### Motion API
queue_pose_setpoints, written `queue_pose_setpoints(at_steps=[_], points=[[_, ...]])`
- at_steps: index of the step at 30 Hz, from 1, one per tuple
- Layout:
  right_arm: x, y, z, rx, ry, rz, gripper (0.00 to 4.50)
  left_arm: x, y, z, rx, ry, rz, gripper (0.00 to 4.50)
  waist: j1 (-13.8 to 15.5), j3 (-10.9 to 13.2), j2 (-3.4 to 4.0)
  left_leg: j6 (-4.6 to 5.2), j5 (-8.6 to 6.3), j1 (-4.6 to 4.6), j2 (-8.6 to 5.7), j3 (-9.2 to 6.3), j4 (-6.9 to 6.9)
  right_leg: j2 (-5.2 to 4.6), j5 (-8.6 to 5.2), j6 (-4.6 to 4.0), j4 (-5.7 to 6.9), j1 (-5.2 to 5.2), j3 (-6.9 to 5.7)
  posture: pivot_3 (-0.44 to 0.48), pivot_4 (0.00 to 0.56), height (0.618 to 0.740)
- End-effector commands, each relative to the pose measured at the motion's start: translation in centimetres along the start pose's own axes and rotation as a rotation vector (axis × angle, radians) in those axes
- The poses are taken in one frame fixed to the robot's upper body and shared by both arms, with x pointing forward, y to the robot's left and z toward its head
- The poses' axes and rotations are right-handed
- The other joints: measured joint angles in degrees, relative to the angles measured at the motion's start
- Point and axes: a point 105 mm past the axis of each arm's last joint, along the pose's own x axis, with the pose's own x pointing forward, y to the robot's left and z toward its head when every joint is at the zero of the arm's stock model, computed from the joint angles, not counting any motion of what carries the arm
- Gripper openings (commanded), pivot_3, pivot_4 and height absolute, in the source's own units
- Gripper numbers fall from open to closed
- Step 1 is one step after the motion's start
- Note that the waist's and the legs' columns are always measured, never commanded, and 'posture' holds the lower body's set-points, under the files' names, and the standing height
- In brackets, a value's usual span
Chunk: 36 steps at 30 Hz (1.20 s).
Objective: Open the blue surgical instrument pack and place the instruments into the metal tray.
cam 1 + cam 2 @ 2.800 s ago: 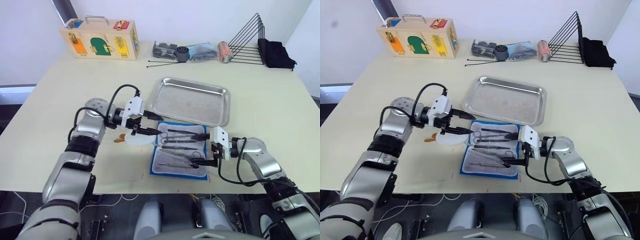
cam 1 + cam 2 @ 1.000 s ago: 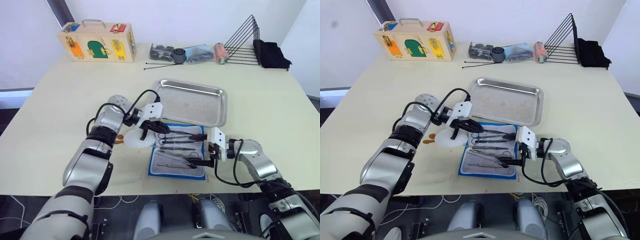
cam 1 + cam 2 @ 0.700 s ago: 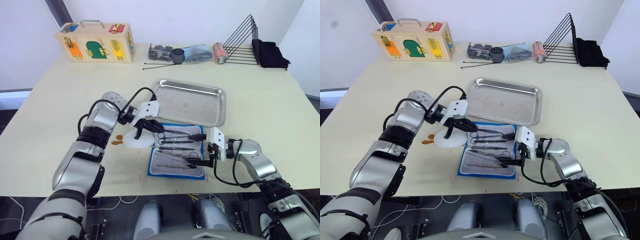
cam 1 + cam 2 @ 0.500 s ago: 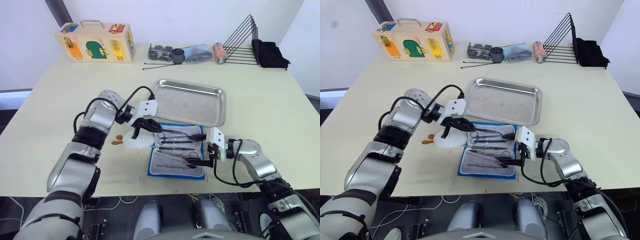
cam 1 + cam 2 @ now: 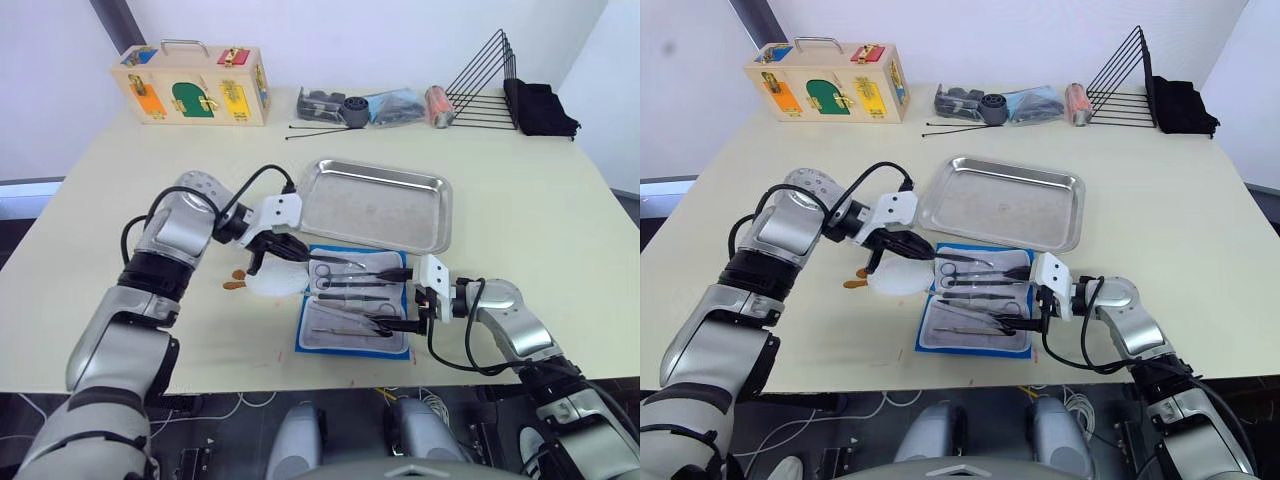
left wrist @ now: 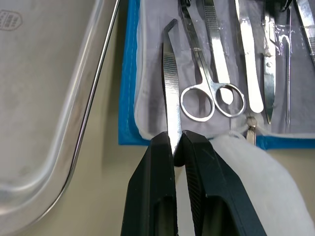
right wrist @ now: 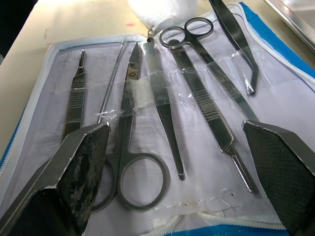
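Observation:
The blue surgical instrument pack (image 5: pixel 355 312) lies open in front of the metal tray (image 5: pixel 380 205), pale lining up. Several instruments (image 7: pixel 189 59) lie in rows on the lining: scissors (image 6: pixel 211 96), forceps and tweezers. My left gripper (image 6: pixel 174 141) is at the pack's left end, shut on the handle end of a bent-tip forceps (image 6: pixel 171 83) that lies along the tray-side edge. At the pack's right end my right gripper (image 5: pixel 398 298) stands wide open, low over the instruments, and its fingers (image 7: pixel 86 162) hold nothing.
A white round pouch (image 5: pixel 272 282) touches the pack's left end, under my left gripper. At the back of the table are a wooden latch box (image 5: pixel 195 85), thin black rods (image 5: pixel 320 128), small clutter (image 5: pixel 375 105), a black wire rack (image 5: pixel 490 85) and black cloth (image 5: pixel 542 108).
My left gripper has come onto the pack's left end, shut on the bent-tip forceps and drawn slightly left, elbow swinging outward. The right gripper has stayed open in place.

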Motion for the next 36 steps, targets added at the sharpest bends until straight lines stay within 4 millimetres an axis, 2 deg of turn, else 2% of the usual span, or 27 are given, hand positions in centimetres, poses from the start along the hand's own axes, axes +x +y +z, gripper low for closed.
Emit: queue_pose_setpoints(at_steps=[1,16,23,27,30,36], points=[[0.0,2.0,-4.9,0.146,0.159,0.028,4.5,-1.4,-0.2,0.5,0.012,0.014,-0.002,0.04,-0.01,0.0,0.0,0.0,0.0,0.0,0.0,0.0,0.0,0.0,0.0,0.0,0.0,0.0,0.0,0.0,0.15,0.74],[0.0,2.1,-4.8,0.143,0.159,0.029,4.5,-4.5,-0.9,0.4,-0.027,0.034,0.033,0.04,0.0,0.01,-0.02,0.0,0.0,0.06,0.01,0.02,-0.02,0.0,-0.02,-0.02,0.0,0.03,0.02,0.0,0.15,0.74],[0.0,2.2,-5.0,0.148,0.16,0.027,4.5,-6.0,-0.2,1.7,-0.108,-0.115,0.102,0.04,0.0,0.02,-0.03,0.0,0.0,0.05,0.02,0.02,-0.02,0.0,-0.02,-0.02,0.0,0.03,0.01,0.0,0.15,0.74],[0.1,2.3,-5.0,0.149,0.16,0.029,4.5,-5.7,1.6,2.9,-0.142,-0.235,0.247,0.04,0.11,0.01,-0.04,0.0,0.0,0.06,0.02,0.01,-0.02,0.0,-0.02,-0.02,-0.01,0.04,0.0,0.0,0.15,0.74],[0.0,2.3,-5.0,0.149,0.159,0.026,4.5,-4.7,3.5,3.6,-0.213,-0.315,0.423,0.04,0.11,0.01,-0.04,0.0,0.0,0.06,0.01,0.0,-0.01,-0.01,-0.02,-0.02,-0.02,0.05,-0.01,0.0,0.15,0.74],[0.0,2.3,-5.1,0.146,0.159,0.027,4.5,-2.1,4.5,4.8,-0.282,-0.371,0.593,0.04,0.06,0.02,-0.05,0.0,0.0,0.06,0.01,0.0,-0.02,-0.03,-0.01,-0.01,-0.01,0.06,0.01,0.0,0.15,0.74]])
